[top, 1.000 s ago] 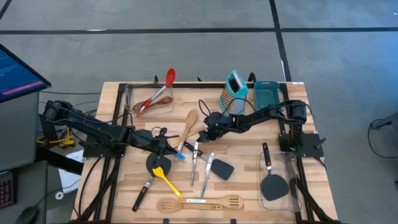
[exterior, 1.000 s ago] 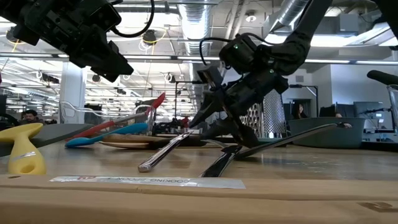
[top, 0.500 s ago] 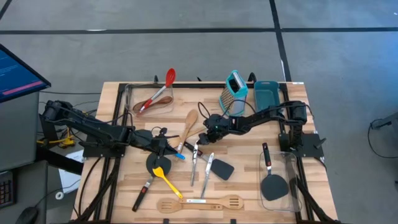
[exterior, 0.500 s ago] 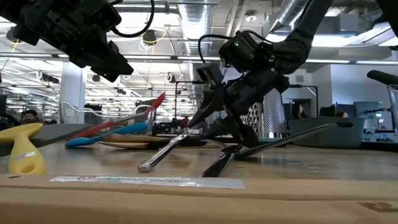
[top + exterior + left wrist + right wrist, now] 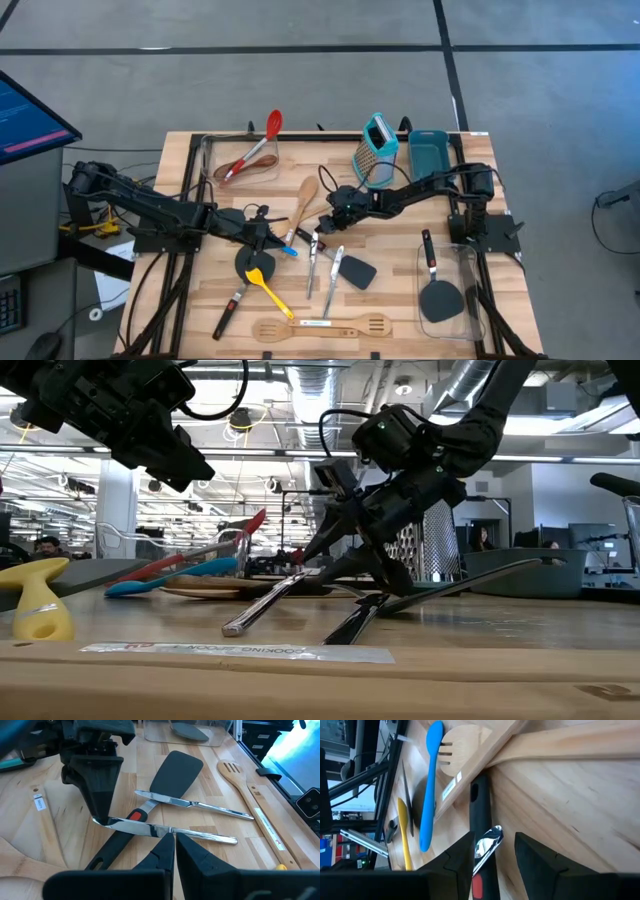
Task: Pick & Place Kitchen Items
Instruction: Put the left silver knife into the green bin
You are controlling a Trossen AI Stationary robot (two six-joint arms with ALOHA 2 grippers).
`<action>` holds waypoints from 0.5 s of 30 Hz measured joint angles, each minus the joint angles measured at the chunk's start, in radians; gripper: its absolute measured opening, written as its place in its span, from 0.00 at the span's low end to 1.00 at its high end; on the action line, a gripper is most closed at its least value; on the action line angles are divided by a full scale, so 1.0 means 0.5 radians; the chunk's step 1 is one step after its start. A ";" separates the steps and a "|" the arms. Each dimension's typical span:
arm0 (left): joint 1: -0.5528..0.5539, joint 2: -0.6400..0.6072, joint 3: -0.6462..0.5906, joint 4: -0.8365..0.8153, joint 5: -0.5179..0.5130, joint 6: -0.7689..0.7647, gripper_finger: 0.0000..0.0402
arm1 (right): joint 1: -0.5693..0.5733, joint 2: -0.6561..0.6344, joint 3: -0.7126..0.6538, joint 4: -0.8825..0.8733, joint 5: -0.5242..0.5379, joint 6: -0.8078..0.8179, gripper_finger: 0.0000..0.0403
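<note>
Two metal knives (image 5: pixel 313 258) lie mid-table beside a black spatula (image 5: pixel 356 270). One knife (image 5: pixel 165 829) lies across a black handle with a red spot (image 5: pixel 134 815). My right gripper (image 5: pixel 322 226) is open, tilted down at that knife's far end (image 5: pixel 490 837), one finger on each side of it. It also shows in the left wrist view (image 5: pixel 102 817) and the low view (image 5: pixel 350 570). My left gripper (image 5: pixel 272 238) is shut and empty just left of the cutlery, its fingers (image 5: pixel 173 851) pointing at the knife's middle. My right gripper comes slanting down from the table's far right, with the knife's far end (image 5: pixel 109 822) between its open fingers. I cannot tell whether the fingers touch it. The knife lies flat on the black handle and the table.
A blue spoon (image 5: pixel 430 785), wooden spoon (image 5: pixel 303 198), yellow spoon (image 5: pixel 268 288) and wooden slotted spatula (image 5: pixel 320 327) lie around. A teal grater (image 5: pixel 377 148) and teal bin (image 5: pixel 430 150) stand far right. Clear containers hold red utensils (image 5: pixel 245 160) and a black spatula (image 5: pixel 438 295).
My right gripper has edged toward the table's left and near side, closer to the knife's far end, still open. The knife has not moved.
</note>
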 joint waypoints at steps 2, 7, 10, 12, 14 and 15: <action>0.000 0.000 0.000 0.000 0.000 0.000 0.01 | 0.002 0.003 0.000 0.001 0.002 0.000 0.33; 0.000 0.000 0.000 0.001 0.000 0.000 0.01 | 0.003 0.120 0.076 0.012 -0.009 0.058 0.33; -0.001 0.000 0.000 0.000 0.000 0.000 0.01 | 0.002 0.168 0.124 -0.015 -0.036 0.059 0.33; -0.001 0.000 0.000 -0.001 0.001 0.000 0.01 | 0.002 0.175 0.160 -0.053 -0.043 0.021 0.33; -0.001 0.000 0.000 -0.001 0.000 0.000 0.01 | 0.003 0.169 0.187 -0.101 -0.043 -0.005 0.33; -0.001 0.000 0.000 -0.001 0.001 0.000 0.01 | 0.002 0.169 0.196 -0.121 -0.041 -0.010 0.33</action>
